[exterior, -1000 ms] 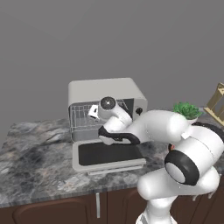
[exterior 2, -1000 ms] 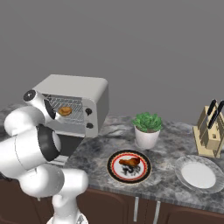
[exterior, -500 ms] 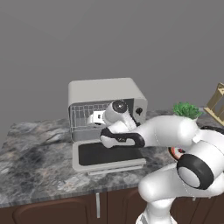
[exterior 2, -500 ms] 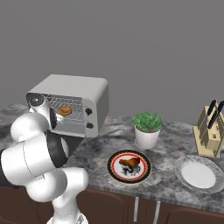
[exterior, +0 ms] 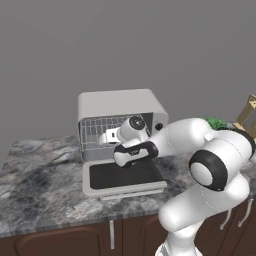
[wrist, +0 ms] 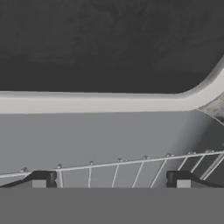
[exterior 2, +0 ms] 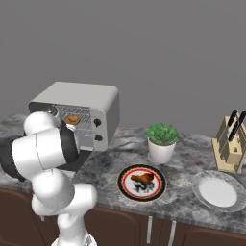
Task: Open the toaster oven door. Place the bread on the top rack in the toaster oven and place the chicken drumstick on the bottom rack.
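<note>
The toaster oven (exterior: pixel 119 106) stands with its door (exterior: pixel 122 176) folded down flat on the counter. Inside, the bread (exterior 2: pixel 73 119) rests on the top rack (exterior 2: pixel 82 123). On a red-rimmed plate (exterior 2: pixel 126 188) near the counter's front lies the chicken drumstick (exterior 2: pixel 141 178). My gripper (exterior: pixel 104 138) hovers at the oven mouth above the door, open and holding nothing. In the hand view the gripper (wrist: pixel 113 180) looks down past a wire rack's front edge (wrist: pixel 113 164) onto the door's dark glass (wrist: pixel 109 43); which rack that is I cannot tell.
A potted plant (exterior 2: pixel 161 141) stands right of the oven. Farther right are a knife block (exterior 2: pixel 233 144) and an empty white plate (exterior 2: pixel 218 190). The marbled counter (exterior: pixel 35 170) stretches left of the door.
The hand has drawn back a little from the oven mouth and dipped lower, staying open. The bread has stayed on its rack.
</note>
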